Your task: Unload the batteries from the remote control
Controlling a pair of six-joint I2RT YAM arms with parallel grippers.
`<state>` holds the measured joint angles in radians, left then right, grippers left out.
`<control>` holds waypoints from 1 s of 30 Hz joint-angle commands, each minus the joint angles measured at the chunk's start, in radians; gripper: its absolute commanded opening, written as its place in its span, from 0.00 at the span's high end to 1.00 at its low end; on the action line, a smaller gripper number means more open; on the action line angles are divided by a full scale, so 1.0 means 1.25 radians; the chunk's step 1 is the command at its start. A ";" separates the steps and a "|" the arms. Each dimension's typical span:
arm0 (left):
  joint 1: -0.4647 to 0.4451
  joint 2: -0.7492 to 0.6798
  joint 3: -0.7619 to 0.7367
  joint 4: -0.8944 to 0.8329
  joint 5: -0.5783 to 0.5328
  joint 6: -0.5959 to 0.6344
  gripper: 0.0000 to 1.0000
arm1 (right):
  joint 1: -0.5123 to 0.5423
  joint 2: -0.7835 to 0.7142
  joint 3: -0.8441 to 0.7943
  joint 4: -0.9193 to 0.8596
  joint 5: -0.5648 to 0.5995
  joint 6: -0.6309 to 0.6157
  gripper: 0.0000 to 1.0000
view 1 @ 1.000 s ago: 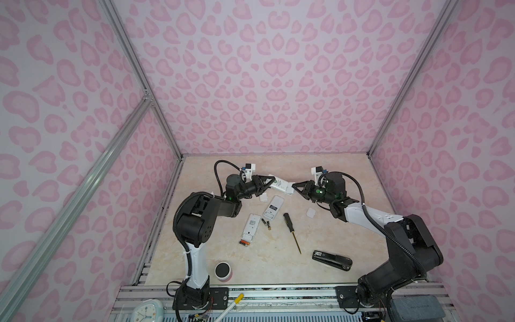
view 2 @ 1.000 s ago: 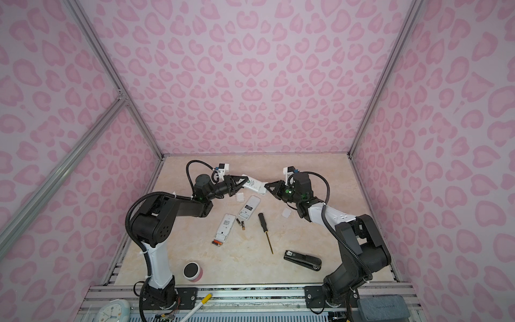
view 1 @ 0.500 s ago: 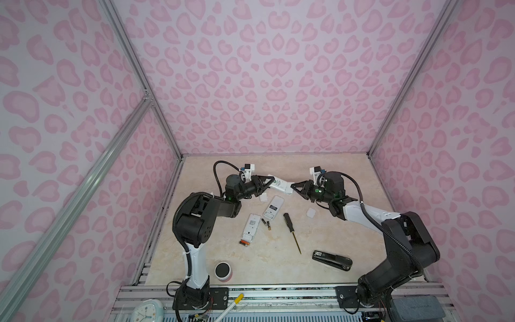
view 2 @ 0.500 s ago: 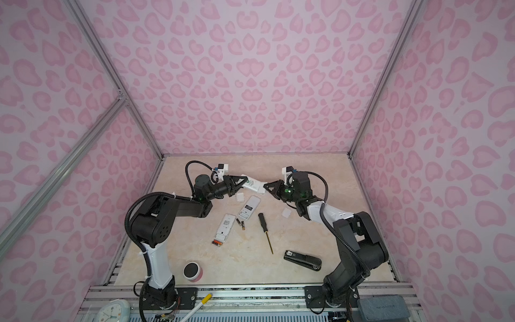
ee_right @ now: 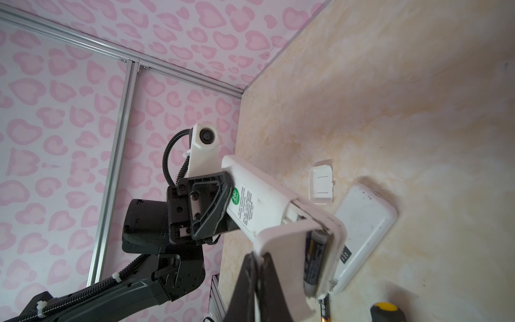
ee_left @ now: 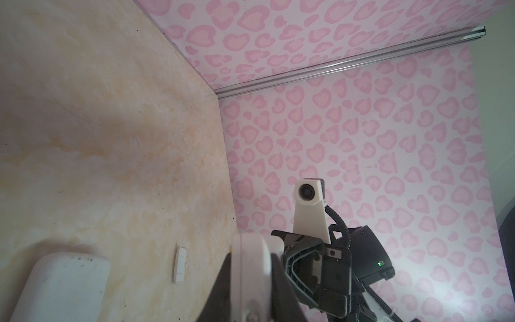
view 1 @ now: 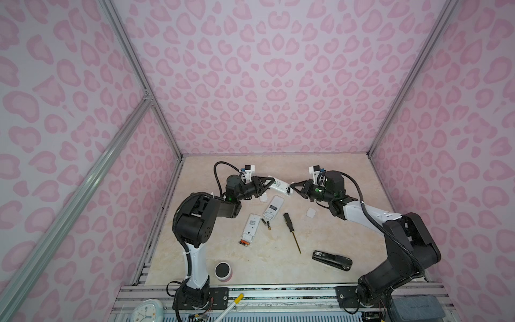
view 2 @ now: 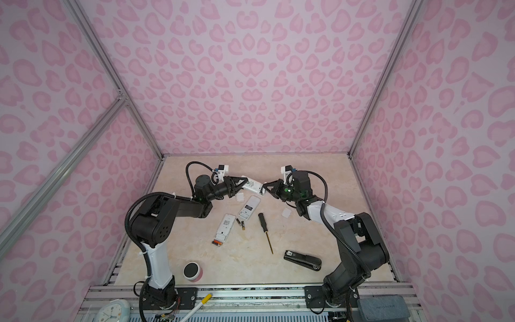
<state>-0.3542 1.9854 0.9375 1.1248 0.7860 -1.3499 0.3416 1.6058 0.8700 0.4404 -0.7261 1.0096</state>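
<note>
A white remote control [view 1: 279, 186] [view 2: 252, 185] hangs above the table's back, and my left gripper [view 1: 271, 183] [ee_left: 250, 292] is shut on its far end. Seen from the right wrist, its battery cover [ee_right: 289, 251] is lifted off the body [ee_right: 259, 200]. My right gripper [ee_right: 257, 267] [view 1: 291, 188] is shut on that cover's edge. One of the batteries [ee_right: 313, 262] shows in the opened compartment. Two loose batteries [view 1: 266, 223] lie on the table. More batteries [view 1: 244, 243] show at the end of a remote [view 1: 250, 228] lying there.
A third remote [view 1: 274, 207] lies below the held one. Two small white covers [view 1: 311, 213] [view 1: 263, 198] rest nearby. A black-handled screwdriver [view 1: 289, 229], a black stapler [view 1: 331, 259] and a pink roll [view 1: 223, 270] lie nearer the front.
My right jaws have closed a little further on the cover's edge. Both arms have barely moved.
</note>
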 commanded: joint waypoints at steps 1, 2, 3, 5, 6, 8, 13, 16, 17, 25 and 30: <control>0.001 -0.013 0.005 0.050 0.014 0.004 0.96 | -0.002 -0.005 -0.008 -0.006 0.009 -0.005 0.97; 0.001 -0.011 0.005 0.050 0.014 0.006 0.96 | -0.004 -0.007 -0.010 -0.005 0.009 -0.005 0.97; 0.002 -0.011 0.004 0.049 0.013 0.006 0.96 | -0.005 -0.010 -0.012 -0.006 0.009 -0.005 0.98; 0.003 -0.012 0.001 0.044 0.014 0.012 0.96 | -0.008 -0.018 -0.013 -0.014 0.009 -0.011 0.98; 0.004 -0.013 0.000 0.042 0.013 0.016 0.96 | -0.012 -0.023 -0.011 -0.030 0.011 -0.021 0.98; 0.007 -0.017 -0.005 0.031 0.016 0.027 0.96 | -0.021 -0.034 -0.006 -0.080 0.022 -0.053 0.98; 0.027 -0.049 -0.048 -0.002 0.014 0.064 0.96 | -0.037 -0.050 0.027 -0.267 0.120 -0.209 0.98; 0.035 -0.083 -0.089 -0.024 0.017 0.086 0.96 | -0.036 -0.023 0.069 -0.371 0.189 -0.295 0.98; 0.035 -0.097 -0.105 -0.032 0.017 0.094 0.96 | -0.033 -0.003 0.096 -0.411 0.203 -0.323 0.98; 0.032 -0.196 -0.257 -0.089 0.013 0.138 0.96 | 0.033 0.174 0.269 -0.604 0.330 -0.470 0.96; 0.030 -0.257 -0.317 -0.127 0.007 0.164 0.96 | 0.063 0.275 0.349 -0.668 0.390 -0.505 0.92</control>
<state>-0.3145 1.6981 0.5568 0.9764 0.7959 -1.1885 0.4103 1.9121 1.2739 -0.3092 -0.3157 0.4381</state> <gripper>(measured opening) 0.192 0.070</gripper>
